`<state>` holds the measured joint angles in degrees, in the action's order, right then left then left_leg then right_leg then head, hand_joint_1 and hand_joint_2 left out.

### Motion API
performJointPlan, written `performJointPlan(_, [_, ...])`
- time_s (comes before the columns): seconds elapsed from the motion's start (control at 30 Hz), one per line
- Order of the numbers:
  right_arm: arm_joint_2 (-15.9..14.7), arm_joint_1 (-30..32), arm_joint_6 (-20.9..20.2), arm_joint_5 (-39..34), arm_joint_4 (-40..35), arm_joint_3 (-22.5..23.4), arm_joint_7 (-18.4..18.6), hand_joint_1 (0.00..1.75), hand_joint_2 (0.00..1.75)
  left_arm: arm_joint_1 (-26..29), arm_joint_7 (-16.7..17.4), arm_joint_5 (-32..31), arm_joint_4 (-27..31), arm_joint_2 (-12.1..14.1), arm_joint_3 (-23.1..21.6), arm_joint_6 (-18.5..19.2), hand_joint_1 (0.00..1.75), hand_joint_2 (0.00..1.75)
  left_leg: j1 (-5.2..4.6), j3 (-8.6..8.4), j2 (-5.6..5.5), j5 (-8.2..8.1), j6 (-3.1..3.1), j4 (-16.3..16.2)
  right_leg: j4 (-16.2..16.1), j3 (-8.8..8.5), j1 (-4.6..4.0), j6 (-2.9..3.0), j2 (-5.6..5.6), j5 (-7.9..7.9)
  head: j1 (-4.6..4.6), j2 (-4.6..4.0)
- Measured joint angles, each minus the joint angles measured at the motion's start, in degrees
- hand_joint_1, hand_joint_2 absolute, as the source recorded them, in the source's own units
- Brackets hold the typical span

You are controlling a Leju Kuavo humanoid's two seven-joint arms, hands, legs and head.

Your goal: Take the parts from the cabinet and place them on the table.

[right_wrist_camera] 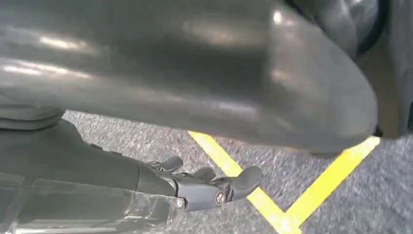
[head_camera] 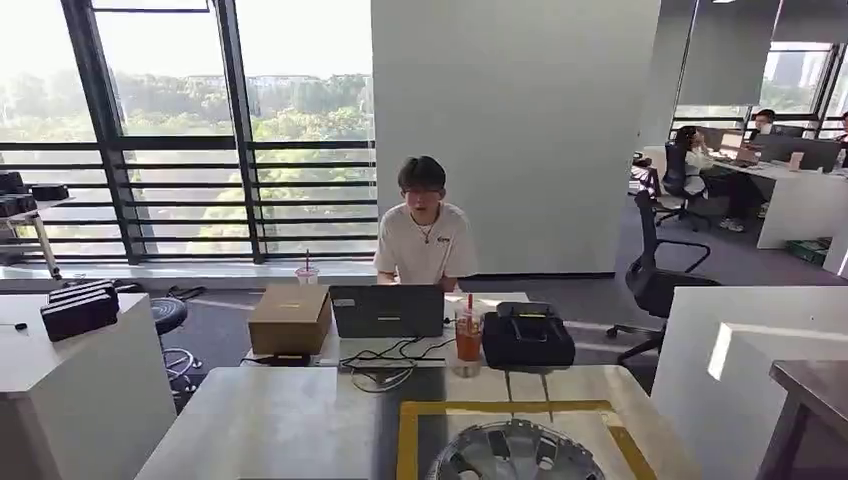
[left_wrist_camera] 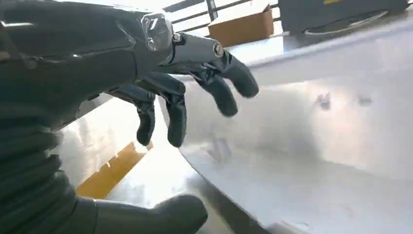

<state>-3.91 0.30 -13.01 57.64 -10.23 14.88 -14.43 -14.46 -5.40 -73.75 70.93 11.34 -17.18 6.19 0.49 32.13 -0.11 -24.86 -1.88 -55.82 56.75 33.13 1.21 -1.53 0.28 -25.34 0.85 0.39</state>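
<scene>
A silver wheel cover (head_camera: 515,452) lies inside the yellow tape frame (head_camera: 500,407) on the near table. In the left wrist view the cover shows as a broad shiny curved surface (left_wrist_camera: 302,146). My left hand (left_wrist_camera: 170,112) hovers at its rim with fingers spread and the thumb (left_wrist_camera: 156,217) low beside the edge, gripping nothing. My right hand (right_wrist_camera: 204,187) hangs over grey carpet with its fingers loosely extended and nothing in them. A large blurred grey shape (right_wrist_camera: 195,63) sits close above it; I cannot tell what it is.
Behind the table, a person (head_camera: 424,235) sits at a laptop (head_camera: 387,311), with a cardboard box (head_camera: 290,320), an orange drink (head_camera: 468,340) and a black case (head_camera: 527,338) alongside. A white cabinet (head_camera: 70,390) stands left. Yellow floor tape (right_wrist_camera: 272,204) crosses the carpet.
</scene>
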Motion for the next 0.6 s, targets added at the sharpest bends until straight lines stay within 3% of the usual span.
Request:
performJointPlan(0.03, [0.0, -0.2, -0.3, 0.1, 0.0, -0.2, 0.2, 0.0, 0.0, 0.4, 0.2, -0.9, 0.3, -0.1, 0.8, 0.0, 0.0, 1.75, -0.01, -0.01, 0.03, 0.2, -0.44, 0.2, 2.7, 1.27, -0.1, 0.21, -0.05, -1.7, -0.2, -0.02])
performJointPlan(0.1, [0.0, -0.4, -0.4, 0.1, 0.0, -0.5, 0.5, 0.0, 0.0, 1.2, 0.3, -1.2, 0.3, -0.2, 1.9, 0.0, 0.0, 1.75, -0.17, 0.14, 0.06, 0.23, -0.54, 0.1, 12.2, 5.72, -0.06, 0.62, -0.05, -5.85, -0.31, -0.02])
performJointPlan(0.13, [0.0, -0.4, -0.5, 0.1, 0.0, -0.6, 0.5, 0.0, 0.0, 1.4, 0.3, -1.3, 0.4, -0.2, 2.3, -0.2, 0.0, 1.75, -0.26, 0.18, 0.05, 0.21, -0.57, 0.1, 17.0, 7.9, -0.04, 0.55, -0.05, -7.45, -0.31, 0.0])
performJointPlan(0.17, [0.0, -0.4, -0.5, 0.1, 0.0, -0.7, 0.5, 0.0, 0.0, 1.5, 0.3, -1.3, 0.5, -0.2, 2.6, -0.1, 0.0, 1.75, -0.32, 0.16, -0.02, 0.21, -0.57, 0.1, 19.1, 8.95, 0.01, 0.24, -0.05, -7.79, -0.39, -0.02])
performJointPlan(0.2, [0.0, -0.4, -0.5, 0.2, 0.0, -0.7, 0.5, 0.0, 0.0, 1.7, 0.3, -1.3, 0.5, -0.3, 2.9, -0.1, 0.0, 1.75, -0.32, 0.06, -0.11, 0.2, -0.57, 0.1, 18.2, 8.45, 0.02, -0.14, -0.05, -7.15, -0.37, -0.02])
performJointPlan(0.23, [0.0, -0.5, -0.6, 0.2, 0.0, -0.7, 0.5, 0.0, 0.0, 1.7, 0.3, -1.4, 0.6, -0.4, 3.1, 0.0, 0.0, 1.75, -0.32, 0.0, -0.26, 0.18, -0.54, 0.1, 14.3, 6.53, 0.02, -0.65, -0.06, -5.48, -0.44, -0.02])
performJointPlan(0.27, [0.0, -0.6, -0.6, 0.2, 0.0, -0.7, 0.6, 0.0, 0.0, 1.8, 0.3, -1.4, 0.7, -0.5, 3.3, -0.1, 0.0, 0.0, -0.31, -0.06, -0.34, 0.12, -0.44, 0.0, 8.4, 3.59, 0.06, -1.1, -0.08, -3.3, -0.5, -0.02])
performJointPlan(0.3, [-0.2, -0.8, -0.6, 0.2, -0.1, -0.7, 0.6, 0.0, 0.0, 1.9, 0.3, -1.3, 0.9, -0.6, 3.7, -0.2, 0.0, 0.0, -0.32, -0.06, -0.39, -0.02, -0.23, -0.2, 2.2, 0.35, 0.11, -1.3, -0.1, -1.36, -0.57, -0.02])
performJointPlan(0.33, [-0.1, -1.0, -0.6, 0.2, -0.1, -0.8, 0.8, 0.0, 0.0, 2.3, 0.1, -0.8, 1.2, -0.8, 4.2, -0.4, 0.0, 0.0, -0.73, 0.12, -0.37, -0.3, 0.18, -0.6, -0.4, -0.73, -0.02, -0.69, -0.09, -0.89, -0.7, -0.02])
performJointPlan(0.37, [-0.1, -1.1, -0.6, 0.1, -0.1, -0.8, 0.9, 0.0, 0.0, 2.9, -0.3, 0.3, 1.6, -0.9, 5.1, -1.0, 0.0, 0.0, -0.91, 0.16, -0.32, -0.5, 0.44, -0.8, -0.4, -1.04, -0.06, 0.05, 0.0, -0.48, -0.5, -0.02])
performJointPlan(0.47, [-0.1, -1.0, -0.5, -0.1, -0.1, -0.9, 1.1, 0.0, 0.0, 5.2, -2.8, 7.8, 4.1, -2.9, 8.8, -3.2, 0.0, 0.0, -0.67, 0.18, -0.28, -0.35, 1.1, -0.7, -0.3, -0.85, -0.39, 1.03, 0.04, -0.3, -0.41, -0.02])
performJointPlan(0.5, [0.1, -1.1, -0.4, -0.2, -0.1, -0.9, 1.2, 0.0, 0.0, 6.2, -4.1, 12.2, 5.8, -4.0, 10.7, -3.7, 0.0, 0.0, -0.46, 0.61, -0.27, -0.86, 1.42, -1.1, -0.6, -1.03, 0.25, 1.39, 0.04, -0.08, -0.46, 0.0])
performJointPlan(0.53, [0.1, -1.0, -0.3, -0.4, -0.1, -0.9, 1.2, 0.0, 0.0, 6.9, -5.7, 17.4, 7.7, -5.0, 12.8, -3.8, 0.0, 0.0, -0.42, 1.34, -0.2, -2.43, 1.75, -3.1, -0.6, -1.07, 0.24, 1.74, 0.06, -0.14, -0.26, -0.02])
performJointPlan(0.6, [0.2, -1.0, -0.3, -0.6, -0.1, -0.9, 1.2, 0.0, 0.0, 7.9, -8.8, 28.8, 11.1, -7.2, 17.1, -2.6, 0.0, 0.0, -0.04, 5.19, -0.2, -6.94, 2.29, -11.7, -0.6, -1.04, 0.16, 2.0, 0.08, -0.22, -0.09, -0.02])
